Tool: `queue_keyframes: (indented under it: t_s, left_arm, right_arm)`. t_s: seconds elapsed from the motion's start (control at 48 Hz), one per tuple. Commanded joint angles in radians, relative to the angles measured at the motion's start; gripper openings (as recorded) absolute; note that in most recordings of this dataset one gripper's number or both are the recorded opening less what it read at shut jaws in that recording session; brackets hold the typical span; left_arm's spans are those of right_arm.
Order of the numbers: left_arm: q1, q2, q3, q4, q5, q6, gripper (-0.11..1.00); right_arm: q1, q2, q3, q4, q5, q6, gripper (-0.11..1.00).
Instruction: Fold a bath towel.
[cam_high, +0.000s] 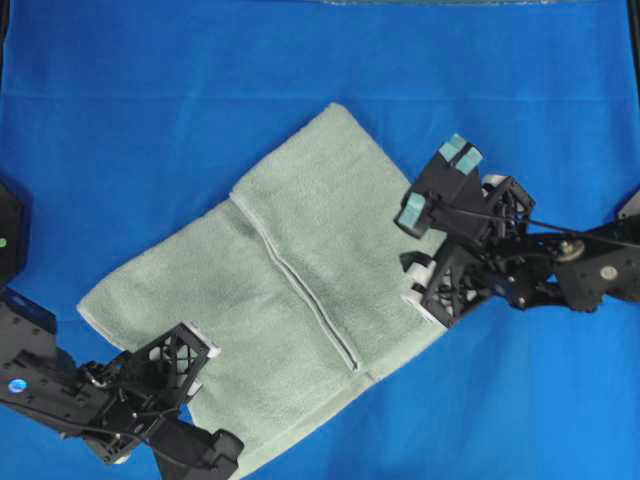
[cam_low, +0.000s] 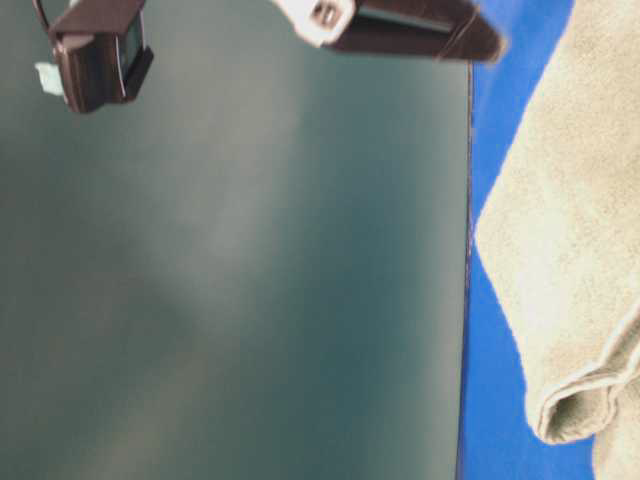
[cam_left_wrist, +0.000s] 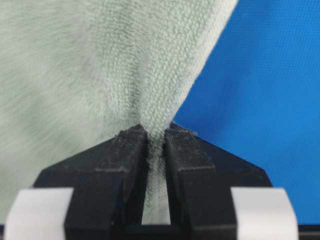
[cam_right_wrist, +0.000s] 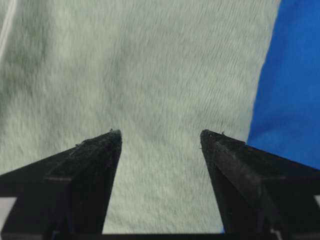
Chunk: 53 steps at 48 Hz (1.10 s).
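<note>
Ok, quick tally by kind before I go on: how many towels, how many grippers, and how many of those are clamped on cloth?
Bath towel: 1, pale green, lying partly folded on the blue cloth surface
Grippers: 2
Clamped on towel: 1, the left gripper
Open over towel: 1, the right gripper
Total: 3 things, 1 towel plus 2 grippers

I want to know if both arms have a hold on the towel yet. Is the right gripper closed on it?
No. The right gripper stands wide open above the bath towel, with nothing pinched between its fingers.
</note>
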Motion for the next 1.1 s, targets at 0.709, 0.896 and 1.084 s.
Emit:
queue_keyframes:
  t_s: [0.709,0.896,1.084]
  left_arm:
    - [0.489,0.348,-0.756,0.12,0.137,0.762,0.07]
    - [0.528,0.382,-0.738,0.118,-0.04,0.759,0.07]
    - [0.548,0.374,-0.68,0.106,-0.084,0.673,0.08]
  right_arm:
    - [0.126,-0.267,0.212,-0.002,0.098,0.015,0.65]
    - [0.126,-0.288,0.238,-0.021,0.098,0.035,0.65]
    - [0.127,-0.287,0.238,-0.029,0.098,0.038,0.65]
